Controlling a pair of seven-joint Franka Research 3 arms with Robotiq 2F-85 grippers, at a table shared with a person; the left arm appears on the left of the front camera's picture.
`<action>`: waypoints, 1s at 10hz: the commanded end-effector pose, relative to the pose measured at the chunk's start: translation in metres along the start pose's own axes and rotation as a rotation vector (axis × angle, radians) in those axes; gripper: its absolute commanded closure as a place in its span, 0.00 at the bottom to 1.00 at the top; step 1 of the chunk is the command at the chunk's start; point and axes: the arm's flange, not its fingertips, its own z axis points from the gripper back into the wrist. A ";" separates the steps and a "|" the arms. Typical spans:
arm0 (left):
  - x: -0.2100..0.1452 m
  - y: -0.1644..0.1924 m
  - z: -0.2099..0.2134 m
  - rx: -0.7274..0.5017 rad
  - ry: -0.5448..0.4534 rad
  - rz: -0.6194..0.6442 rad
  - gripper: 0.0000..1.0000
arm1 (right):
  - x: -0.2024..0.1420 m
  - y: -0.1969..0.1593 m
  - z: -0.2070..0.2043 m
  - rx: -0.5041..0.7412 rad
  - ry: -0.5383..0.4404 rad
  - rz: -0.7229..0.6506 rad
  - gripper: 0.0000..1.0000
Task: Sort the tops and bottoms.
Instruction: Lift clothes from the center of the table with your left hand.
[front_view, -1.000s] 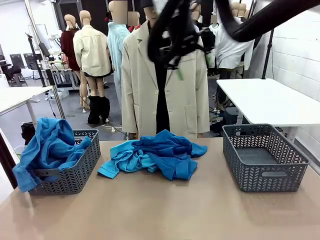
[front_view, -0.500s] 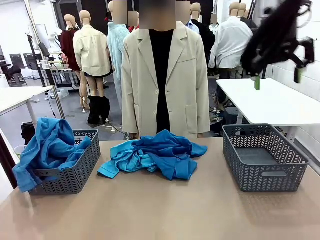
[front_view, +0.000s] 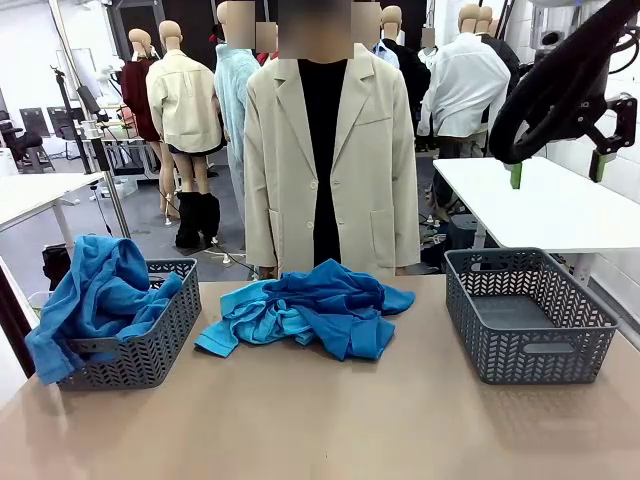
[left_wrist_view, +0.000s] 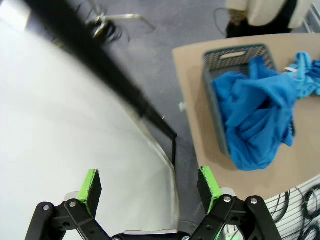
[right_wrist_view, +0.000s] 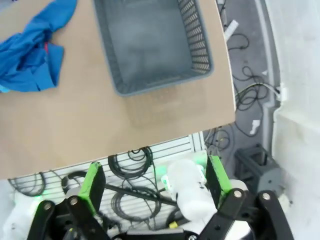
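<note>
A heap of tops (front_view: 312, 308) in royal and sky blue lies in the middle of the table. Another blue top (front_view: 98, 292) hangs over the left grey basket (front_view: 165, 342). Bottoms are out of view or hidden in the heap. High at the upper right, my right gripper (front_view: 556, 170) is open and holds nothing. In the right wrist view it (right_wrist_view: 155, 180) looks down past the table's edge, with the heap (right_wrist_view: 27, 52) at the left. My left gripper (left_wrist_view: 150, 186) is open off the table's side. The filled basket (left_wrist_view: 235, 54) and its top (left_wrist_view: 255, 112) lie ahead.
An empty grey basket (front_view: 540, 355) stands at the table's right, seen from above in the right wrist view (right_wrist_view: 145, 45). A person in a beige coat (front_view: 330, 170) stands at the far edge. White tables (front_view: 540, 205) flank the workspace.
My right arm has swung from in front of the person at the top middle over to the upper right. The heap and both baskets have not moved.
</note>
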 end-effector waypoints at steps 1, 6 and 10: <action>0.050 -0.071 0.014 -0.122 -0.140 -0.320 0.00 | 0.004 0.000 0.004 0.007 0.019 0.014 0.00; 0.079 -0.210 -0.034 -0.495 -0.096 -0.697 0.00 | 0.004 0.000 0.004 0.007 0.019 0.014 0.00; 0.096 -0.223 -0.029 -0.429 -0.136 -0.655 0.00 | 0.004 0.000 0.004 0.007 0.019 0.014 0.00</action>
